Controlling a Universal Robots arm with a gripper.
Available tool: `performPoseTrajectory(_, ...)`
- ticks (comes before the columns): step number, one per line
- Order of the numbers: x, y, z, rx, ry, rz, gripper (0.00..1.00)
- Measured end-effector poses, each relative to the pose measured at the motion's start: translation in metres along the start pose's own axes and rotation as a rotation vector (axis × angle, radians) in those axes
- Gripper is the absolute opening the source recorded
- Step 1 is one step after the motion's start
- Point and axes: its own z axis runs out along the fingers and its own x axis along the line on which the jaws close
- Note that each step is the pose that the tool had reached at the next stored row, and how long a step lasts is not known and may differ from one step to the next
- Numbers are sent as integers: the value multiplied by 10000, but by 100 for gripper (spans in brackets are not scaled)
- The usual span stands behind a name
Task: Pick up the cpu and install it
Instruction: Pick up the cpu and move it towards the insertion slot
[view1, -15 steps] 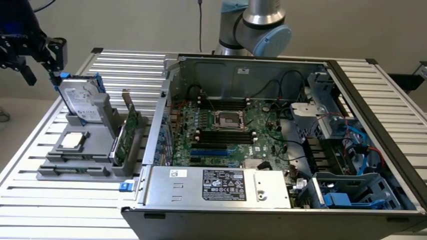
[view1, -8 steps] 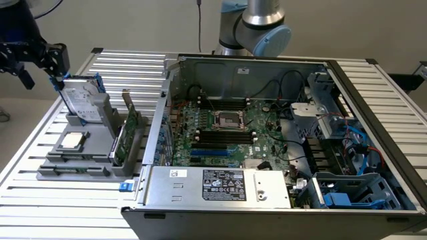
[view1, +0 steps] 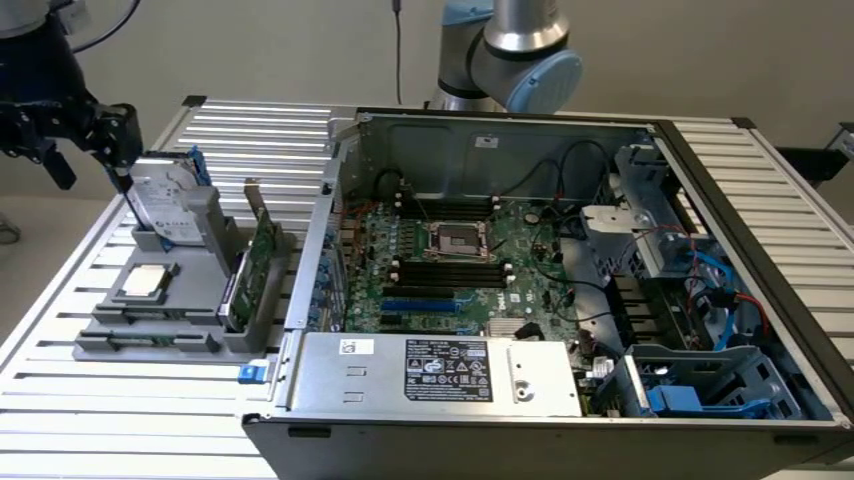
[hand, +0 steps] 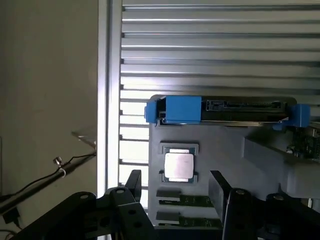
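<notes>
While hand (hand: 175, 177) hovers spread, cpu (hand: 179, 166) flat, face-up

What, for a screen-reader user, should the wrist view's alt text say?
The open gripper is aimed at the cpu, which lies flat and untouched in a grey holder. A hard drive with blue brackets stands in the same holder, on a slatted metal table.

light: bright, even | glare: slatted table (hand: 131, 107) — washed white | shadow: computer case (view1: 534, 140) interior — dim
</notes>
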Motion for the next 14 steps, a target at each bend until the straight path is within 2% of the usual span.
performPoseTrajectory(3, 0, -57, 40, -4, -10, 60, 65)
performPoseTrajectory(11, -13, -342, 161, -4, -10, 62, 65)
performPoseTrajectory(14, -58, -417, 212, -4, -11, 58, 65)
